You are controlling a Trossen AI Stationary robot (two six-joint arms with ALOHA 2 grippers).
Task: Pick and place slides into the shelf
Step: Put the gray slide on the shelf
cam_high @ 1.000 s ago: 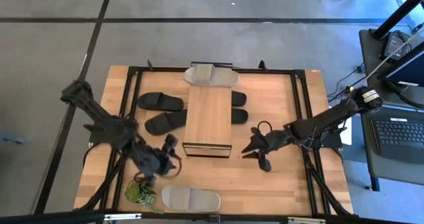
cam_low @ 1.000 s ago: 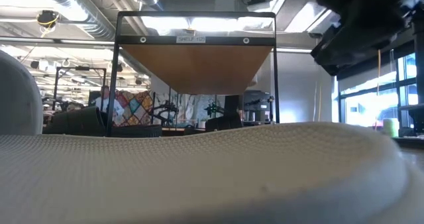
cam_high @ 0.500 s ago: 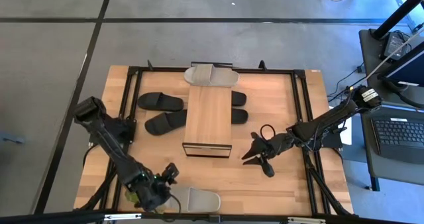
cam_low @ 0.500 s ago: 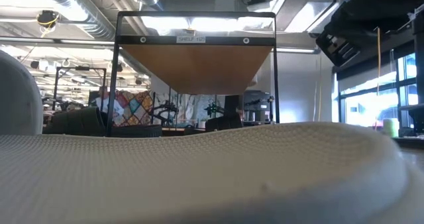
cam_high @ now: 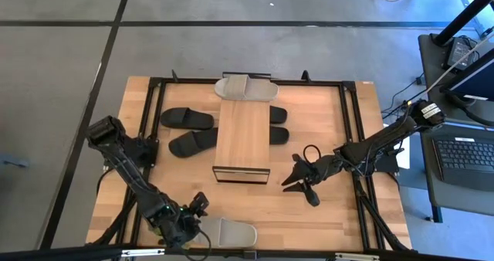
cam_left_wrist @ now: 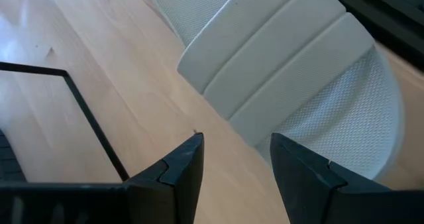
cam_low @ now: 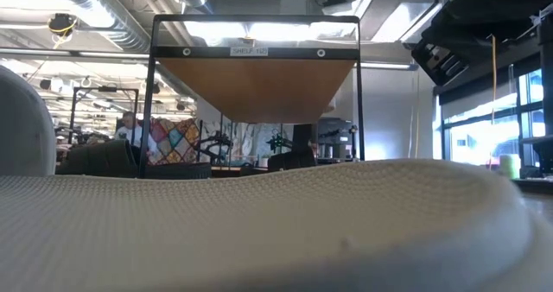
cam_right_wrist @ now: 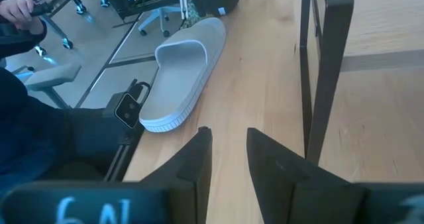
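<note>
The left gripper (cam_high: 187, 228) hangs over the table's near edge with its fingers (cam_left_wrist: 177, 173) parted and empty, a beige-grey slide (cam_high: 224, 232) lying just beside them on the tabletop (cam_high: 324, 211). The right gripper (cam_high: 297, 177), its fingers also apart, waits right of the shelf (cam_high: 243, 137), where four black slides lie around the rack and another beige-grey one on top of it.

The left gripper (cam_high: 187, 228) is at the strap end of the beige slide (cam_high: 224, 232) beside it, and the plant under that arm is hidden. In the left wrist view the slide (cam_left_wrist: 298, 71) runs past the frame edge. The shelf (cam_high: 243, 137) hides most of 2 black slides (cam_high: 279, 125) on its far side from that gripper.
</note>
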